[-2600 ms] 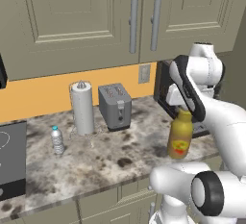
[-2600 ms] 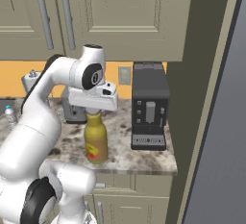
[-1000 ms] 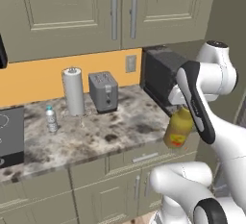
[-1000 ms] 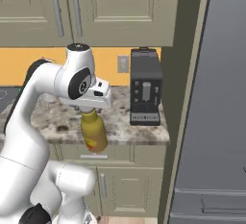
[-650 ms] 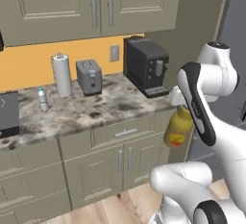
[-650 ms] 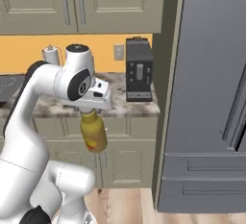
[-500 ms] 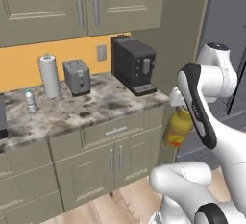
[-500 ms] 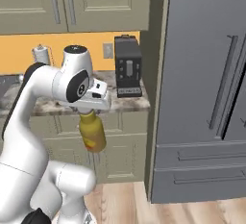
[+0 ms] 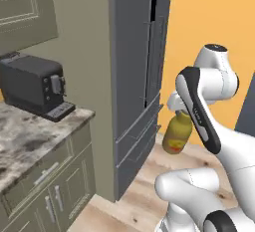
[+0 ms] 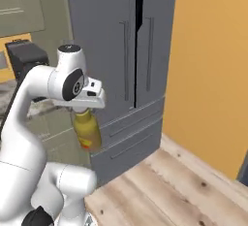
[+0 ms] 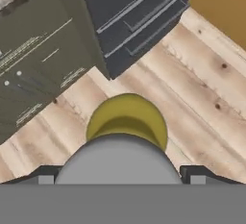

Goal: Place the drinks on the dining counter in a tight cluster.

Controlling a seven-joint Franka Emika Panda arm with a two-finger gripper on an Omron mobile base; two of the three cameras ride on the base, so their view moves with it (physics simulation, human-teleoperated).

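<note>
Gripper: the gripper (image 10: 85, 108) hung under the white arm, its jaws closed around the neck of the yellow juice bottle (image 10: 87, 130), which it carried.
Juice bottle: it hung tilted below the fingers, clear of every surface, over the wooden floor (image 10: 174, 186); in the hand view its yellow shoulder (image 11: 127, 118) sat between the two finger tips.
Label: a red-yellow band low on the bottle (image 9: 177, 136); no writing could be read.
Beyond the fingers: the dark grey refrigerator (image 10: 121, 40), its drawer fronts behind the bottle.
To one side: the black coffee machine (image 9: 35, 89) on the marble worktop (image 9: 25, 141), well apart from the bottle.
</note>
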